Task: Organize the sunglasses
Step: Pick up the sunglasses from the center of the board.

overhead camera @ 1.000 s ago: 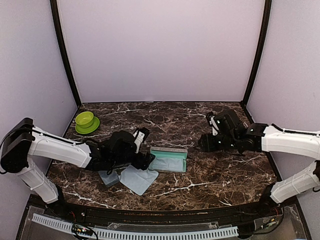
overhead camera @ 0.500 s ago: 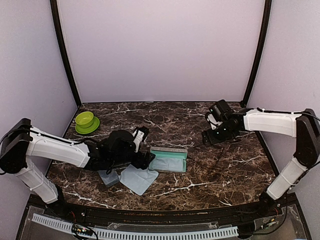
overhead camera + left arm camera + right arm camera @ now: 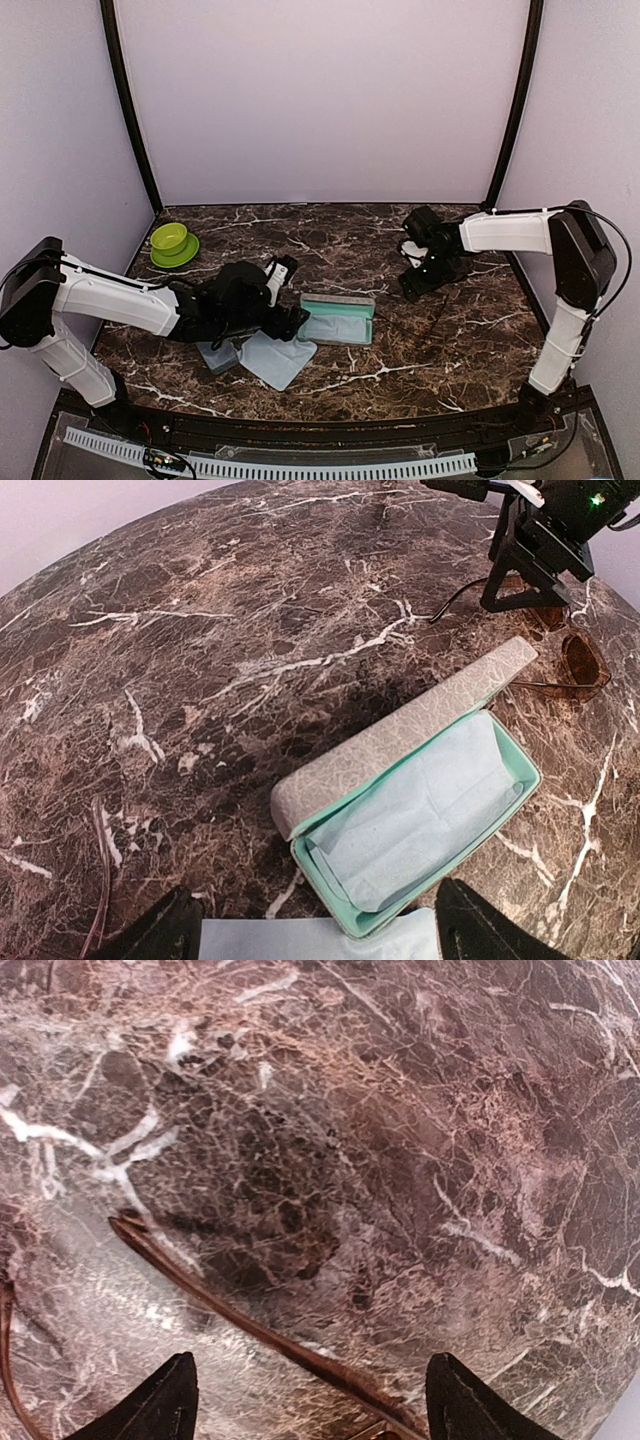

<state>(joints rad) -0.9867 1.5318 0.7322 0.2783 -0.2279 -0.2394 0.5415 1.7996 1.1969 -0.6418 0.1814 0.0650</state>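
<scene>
**A:** Sunglasses: where are they? Take me across from the left.

**B:** Far left, a green bowl sits on its saucer. Next comes the left gripper, its fingers spread wide with nothing in them. It hangs low over a pale blue cloth. A small grey case lies just left of that cloth, partly under the arm.

**A:** And the open case?

**B:** The open case lies just beyond the cloth, lid up, teal inside. The sunglasses lie flat on the marble table to its right, near its far end but apart from it. Their lenses look brownish.

**A:** The right gripper?

**B:** The right gripper points down right over them, fingers wide apart. One thin temple runs between the fingertips, and they are not closed on it.
</scene>
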